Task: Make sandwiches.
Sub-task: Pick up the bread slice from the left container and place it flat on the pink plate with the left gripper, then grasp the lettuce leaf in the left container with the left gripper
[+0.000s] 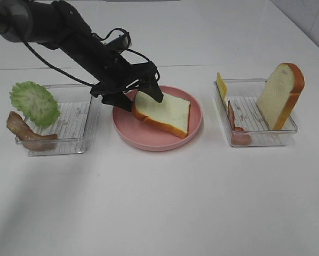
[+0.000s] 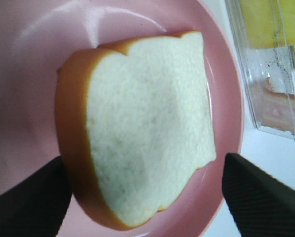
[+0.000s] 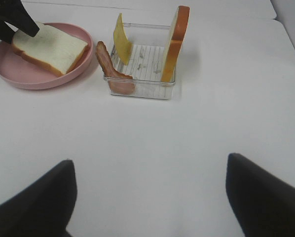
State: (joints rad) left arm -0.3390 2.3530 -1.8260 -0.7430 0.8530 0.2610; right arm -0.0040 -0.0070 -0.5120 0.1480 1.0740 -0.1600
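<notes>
On the pink plate the sandwich is a single slice of white bread with an orange-brown crust. My left gripper hangs over the slice's left end, open, one finger on each side of it. In the left wrist view the bread covers only part of the plate and the left gripper has both fingers apart from the crust. My right gripper is open above bare table, holding nothing. It is outside the exterior high view.
A clear tray on the left holds ruffled lettuce and a bacon strip. The right tray holds an upright bread slice, yellow cheese and bacon.
</notes>
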